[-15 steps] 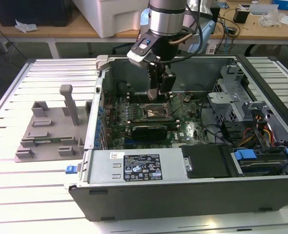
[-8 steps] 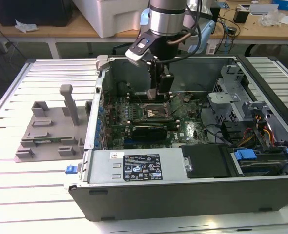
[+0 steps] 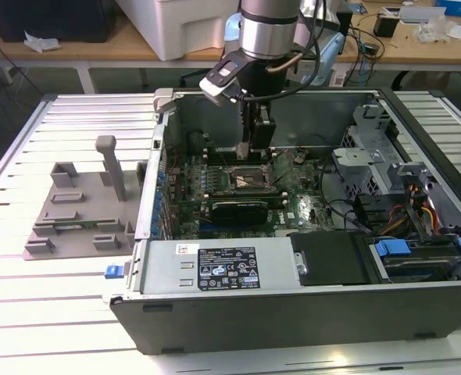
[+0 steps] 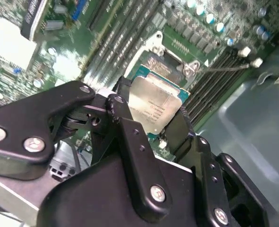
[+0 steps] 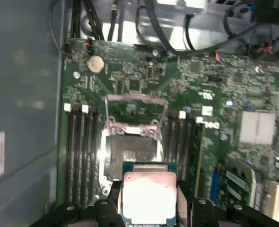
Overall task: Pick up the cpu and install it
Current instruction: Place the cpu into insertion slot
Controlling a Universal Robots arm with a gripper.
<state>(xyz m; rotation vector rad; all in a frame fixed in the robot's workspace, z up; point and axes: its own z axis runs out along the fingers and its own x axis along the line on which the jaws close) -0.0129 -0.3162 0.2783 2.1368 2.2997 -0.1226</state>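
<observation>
Beneath pincer point(image 5: 149, 205), clamped on cpu point(image 5: 150, 189): open socket point(image 5: 130, 156); risk judged, cpu lowered askew or off-centre would bend socket pins

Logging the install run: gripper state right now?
Gripper: closed on the cpu, holding it above the open socket.

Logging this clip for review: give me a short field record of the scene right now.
pincer: shut on the chip, inside the computer case
chip: gripped at two opposite edges, close above the socket, not seated
socket: frame flipped open, empty
tray: outside the case, at the exterior view's left
</observation>
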